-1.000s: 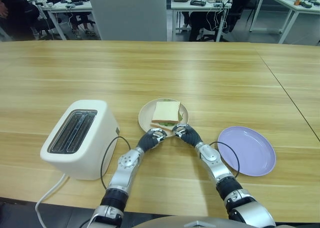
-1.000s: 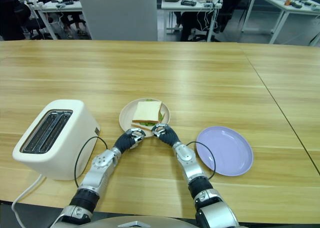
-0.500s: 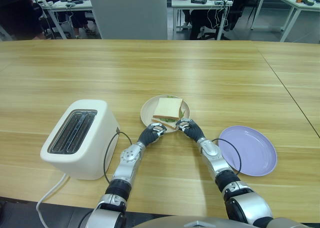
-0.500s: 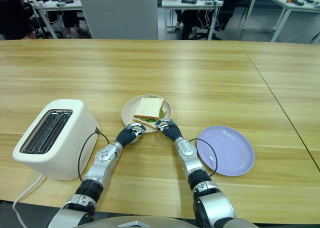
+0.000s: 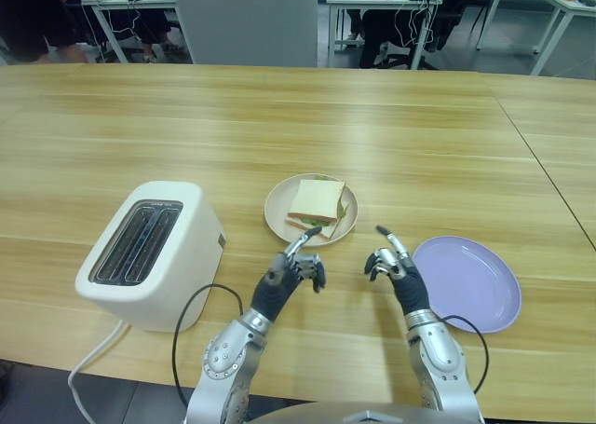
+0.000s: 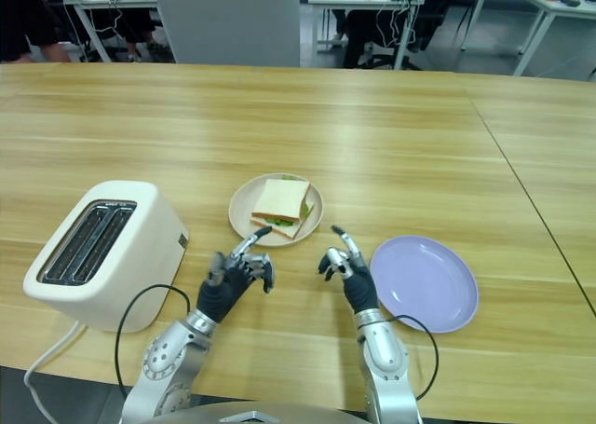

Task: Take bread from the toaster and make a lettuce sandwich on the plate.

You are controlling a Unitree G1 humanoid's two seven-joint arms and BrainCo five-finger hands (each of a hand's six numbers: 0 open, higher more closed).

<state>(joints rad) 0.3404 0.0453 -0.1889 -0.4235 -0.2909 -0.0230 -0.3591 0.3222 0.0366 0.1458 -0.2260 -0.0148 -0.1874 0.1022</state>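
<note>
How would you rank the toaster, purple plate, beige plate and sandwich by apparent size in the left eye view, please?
1. toaster
2. purple plate
3. beige plate, though it lies farther back, so this pair is unsure
4. sandwich, fitting inside the beige plate

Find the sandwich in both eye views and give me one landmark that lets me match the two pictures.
Left eye view: the sandwich lies on the beige plate, slightly right of the picture's centre.
Right eye view: the sandwich lies on the same plate, slightly left of centre.
Shared landmark: the white toaster, to the lower left of the sandwich in both views.
</note>
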